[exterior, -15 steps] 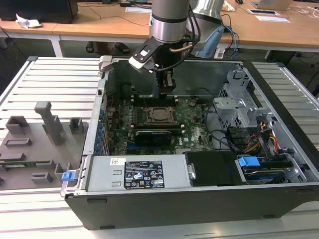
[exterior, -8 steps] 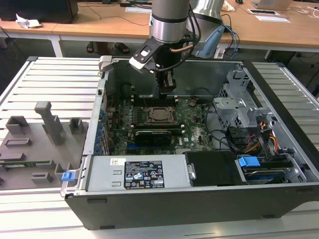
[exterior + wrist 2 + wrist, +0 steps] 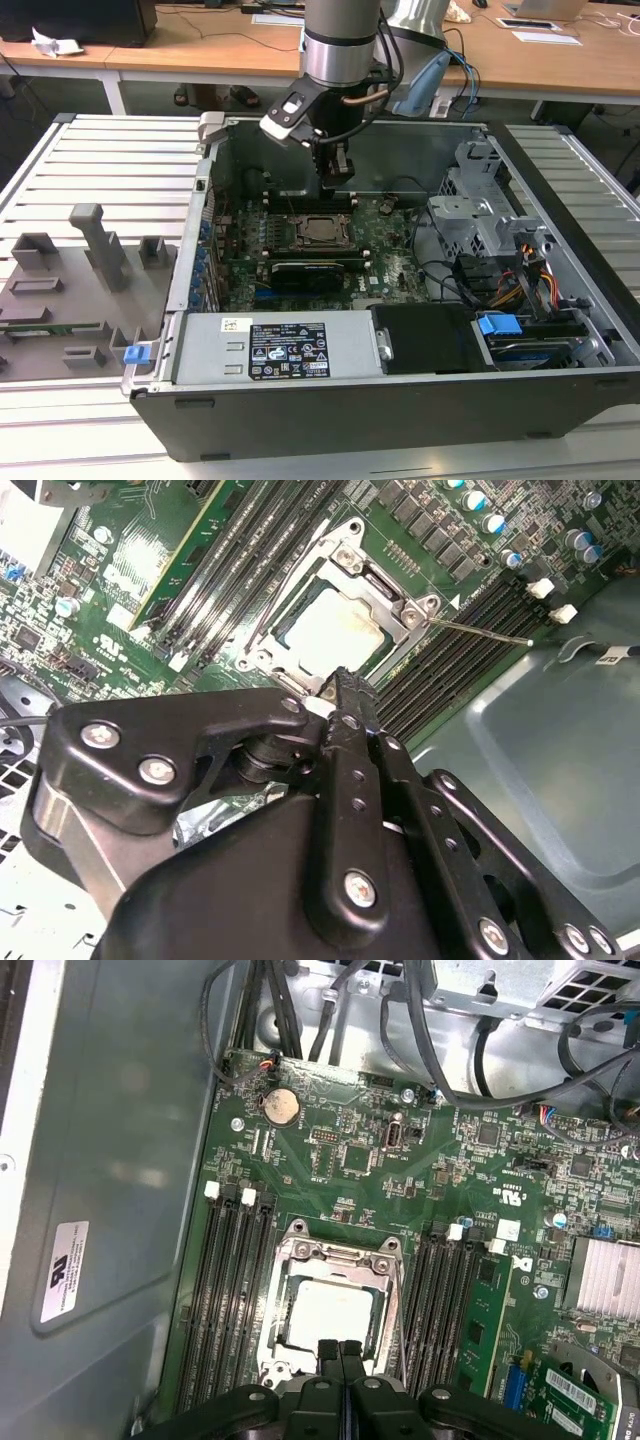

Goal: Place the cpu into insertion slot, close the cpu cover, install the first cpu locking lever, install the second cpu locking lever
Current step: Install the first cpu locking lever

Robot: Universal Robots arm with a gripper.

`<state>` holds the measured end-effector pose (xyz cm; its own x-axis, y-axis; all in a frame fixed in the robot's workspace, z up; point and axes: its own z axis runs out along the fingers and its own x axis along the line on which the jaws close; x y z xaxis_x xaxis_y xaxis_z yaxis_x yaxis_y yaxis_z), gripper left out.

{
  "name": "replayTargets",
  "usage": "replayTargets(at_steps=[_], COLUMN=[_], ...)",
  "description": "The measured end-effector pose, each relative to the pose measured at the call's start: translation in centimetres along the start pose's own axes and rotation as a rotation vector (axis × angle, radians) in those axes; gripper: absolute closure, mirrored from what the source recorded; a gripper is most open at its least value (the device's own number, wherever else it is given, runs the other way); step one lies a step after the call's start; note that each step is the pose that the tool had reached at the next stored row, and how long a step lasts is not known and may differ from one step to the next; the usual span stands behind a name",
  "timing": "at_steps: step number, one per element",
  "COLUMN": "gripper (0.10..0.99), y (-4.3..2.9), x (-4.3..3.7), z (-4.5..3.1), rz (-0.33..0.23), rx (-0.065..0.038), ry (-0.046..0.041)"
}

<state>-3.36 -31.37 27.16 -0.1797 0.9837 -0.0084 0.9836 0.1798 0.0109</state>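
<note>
Claw: you have the claw (image 3: pixel 342 1352) with its two black fingers (image 3: pixel 328 1352) pressed together, only a thin seam between them and nothing gripped.
Claw position: in the exterior view your claw (image 3: pixel 337 185) hangs inside the open computer case (image 3: pixel 560 190), just above the socket. In the second wrist view its narrow tip (image 3: pixel 345 685) sits at the socket's edge; you cannot tell whether it touches.
Cpu: the cpu (image 3: pixel 325 1312) lies flat in the insertion slot (image 3: pixel 303 228), a pale, smooth, square metal face (image 3: pixel 330 630).
Cpu cover: the cpu cover (image 3: pixel 335 1256) is down over the chip, a thin grey metal frame (image 3: pixel 350 565) with a square window showing the chip.
Lever: a thin shiny wire lever (image 3: pixel 480 632) juts out from one socket corner across the memory slots (image 3: pixel 440 670).
Board: green circuit board (image 3: pixel 350 1160), matte and studded with small parts, with long black memory slots (image 3: pixel 235 1280) on both sides of the socket and a round silver coin cell (image 3: pixel 281 1106).
Case: dull grey sheet-metal wall (image 3: pixel 110 1160).
Bench: ribbed grey metal bench (image 3: pixel 100 150) under the case.
</note>
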Motion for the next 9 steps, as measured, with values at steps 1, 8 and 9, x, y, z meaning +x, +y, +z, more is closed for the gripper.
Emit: replayTargets(at_steps=[1,8,9], gripper=[0.976,0.976,0.976], y=[0.00,0.00,0.00], x=[0.00,0.00,0.00], z=[0.00,0.00,0.00], rz=[-0.006,-0.042,-0.048], rx=[0.000,0.000,0.000], ry=[0.0000,0.0004,0.0005])
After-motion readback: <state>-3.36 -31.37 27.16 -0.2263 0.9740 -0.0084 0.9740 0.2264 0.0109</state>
